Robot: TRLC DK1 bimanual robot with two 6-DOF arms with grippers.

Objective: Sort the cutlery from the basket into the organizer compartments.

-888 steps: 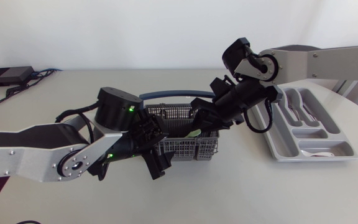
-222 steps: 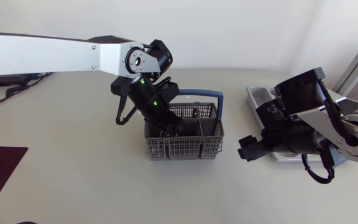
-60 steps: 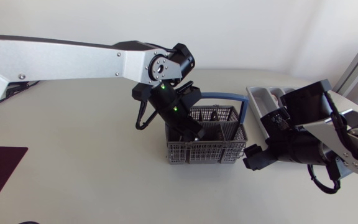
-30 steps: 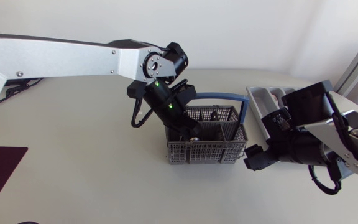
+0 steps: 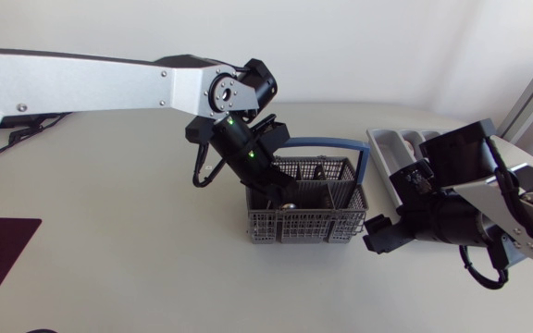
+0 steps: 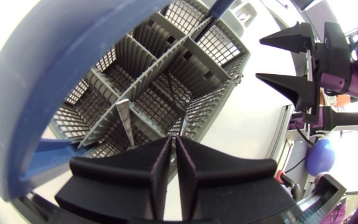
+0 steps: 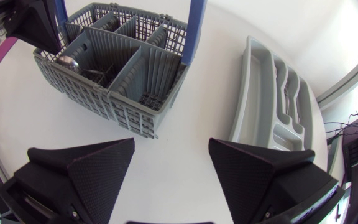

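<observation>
Head view puts your left claw (image 5: pixel 280 194) down inside the cutlery basket (image 5: pixel 308 225), in the compartment nearest its own arm. The right claw (image 5: pixel 378 237) sits low over the counter (image 5: pixel 137 250), just beside the basket's other end, between it and the organizer (image 5: pixel 384 141).

In the left wrist view the left claw is clenched almost flat, and you can see nothing held between its fingers. A flat silver handle (image 6: pixel 124 121) stands in the compartment just ahead of them and to one side, not gripped. The right wrist view shows the right claw released, its fingers wide apart over bare counter and holding nothing.

So the sorting is plainly unfinished. A spoon (image 7: pixel 67 61) lies in the basket's front compartment next to the left claw. A few darker, thinner pieces sit in the middle compartments, too small to name. You cannot judge how much already lies in the organizer, since the right arm hides most of it from above. My judgement is that you are at the picking stage for one piece, with several more to carry across
</observation>
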